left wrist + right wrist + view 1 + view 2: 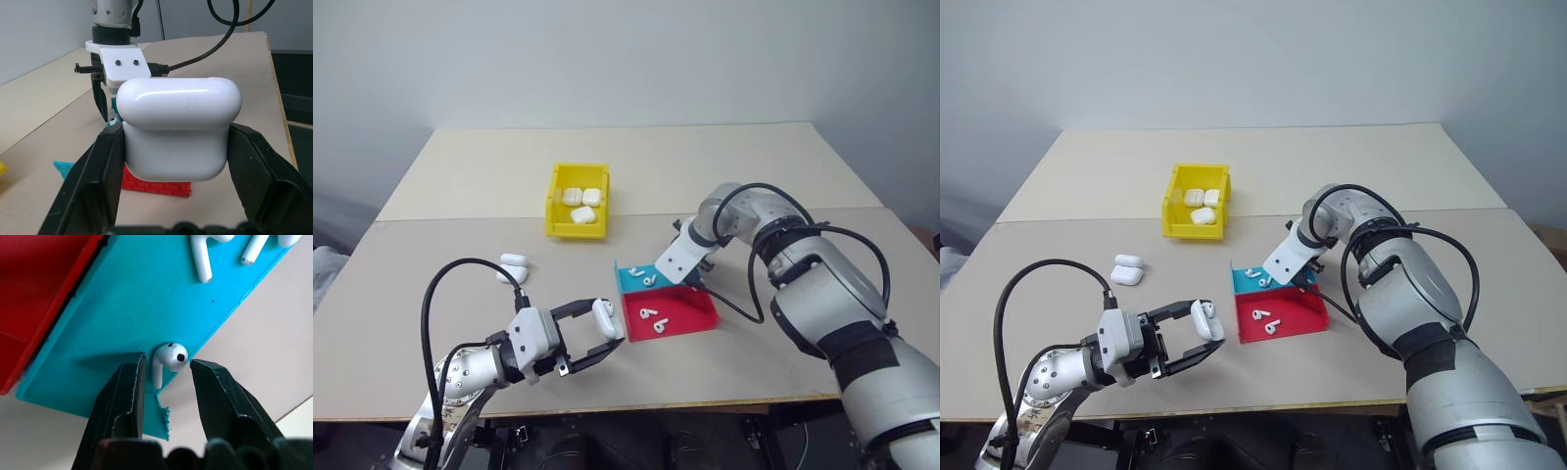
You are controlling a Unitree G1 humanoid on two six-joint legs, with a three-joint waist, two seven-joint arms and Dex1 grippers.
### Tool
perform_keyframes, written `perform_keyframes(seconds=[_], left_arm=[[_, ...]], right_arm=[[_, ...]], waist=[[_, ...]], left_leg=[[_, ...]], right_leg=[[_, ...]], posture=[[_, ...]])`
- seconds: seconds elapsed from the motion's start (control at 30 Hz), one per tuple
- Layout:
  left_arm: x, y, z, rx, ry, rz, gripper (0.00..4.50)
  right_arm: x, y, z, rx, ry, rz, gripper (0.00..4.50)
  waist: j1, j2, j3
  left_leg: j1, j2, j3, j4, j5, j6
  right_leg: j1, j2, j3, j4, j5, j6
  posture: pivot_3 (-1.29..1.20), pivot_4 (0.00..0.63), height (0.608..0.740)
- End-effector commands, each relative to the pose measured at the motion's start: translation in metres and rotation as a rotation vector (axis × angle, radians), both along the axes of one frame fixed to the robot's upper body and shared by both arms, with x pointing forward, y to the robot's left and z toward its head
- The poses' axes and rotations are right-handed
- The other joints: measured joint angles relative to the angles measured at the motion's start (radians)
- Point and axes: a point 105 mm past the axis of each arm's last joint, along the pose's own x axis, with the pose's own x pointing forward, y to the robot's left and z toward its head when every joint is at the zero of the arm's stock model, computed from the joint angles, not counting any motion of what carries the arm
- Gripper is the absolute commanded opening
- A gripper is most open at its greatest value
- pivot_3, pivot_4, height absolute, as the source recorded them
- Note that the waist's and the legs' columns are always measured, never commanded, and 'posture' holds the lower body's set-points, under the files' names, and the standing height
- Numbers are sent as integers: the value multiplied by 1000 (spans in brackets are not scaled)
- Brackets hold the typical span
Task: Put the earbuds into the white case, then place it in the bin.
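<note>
My left gripper (pixel 607 329) is shut on a glossy white case (pixel 604 315), lid open, and holds it level above the table's near side; the case (pixel 178 128) sits between the black fingers (pixel 93 186). My right gripper (pixel 691 278) points steeply down over the corner of the teal tray (pixel 122 298). It is open, its tips (pixel 166 369) either side of one earbud (pixel 169 358) lying at the tray's edge, with a gap on one side. More earbuds (pixel 201 257) lie further along that tray. The yellow bin (pixel 570 228) stands behind, holding three white cases (pixel 580 201).
A red tray (pixel 695 311) with two earbuds (pixel 653 319) adjoins the teal tray (pixel 628 282) on the near side. Two more white cases (pixel 513 266) lie on the table to the left. My right arm's black cable (pixel 744 311) loops down beside the trays.
</note>
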Motion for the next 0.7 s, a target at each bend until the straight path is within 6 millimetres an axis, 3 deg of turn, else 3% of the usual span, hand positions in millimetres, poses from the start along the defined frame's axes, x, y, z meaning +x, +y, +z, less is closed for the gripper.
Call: perform_keyframes(seconds=[0.03,0.07,0.2,0.57,0.7], left_arm=[[-1,-2,6,-13,-40,-13,2793],[-1,-2,6,-13,-40,-13,2793],[-2,-2,6,-13,-39,-15,2793],[-2,-2,6,-12,-40,-14,2793],[0,-3,9,-18,-46,-16,2793]], right_arm=[[1,0,6,-12,-14,11,1906],[1,0,6,-15,-12,13,1906],[-2,1,6,-1,7,22,1062],[1,0,4,-12,-18,16,1062],[0,4,14,59,-6,11,1062]], waist=[[0,0,0],[0,0,0],[-1,0,0],[-2,0,0],[-2,0,0]], left_leg=[[0,0,0,0,0,0],[0,0,0,0,0,0],[0,0,0,0,0,0],[0,0,0,0,0,0],[0,0,0,0,0,0]], right_leg=[[0,0,0,0,0,0],[0,0,0,0,0,0],[0,0,0,0,0,0],[0,0,0,0,0,0],[0,0,0,0,0,0]], posture=[[0,150,740],[0,150,740],[0,150,740],[0,150,740],[0,150,740]])
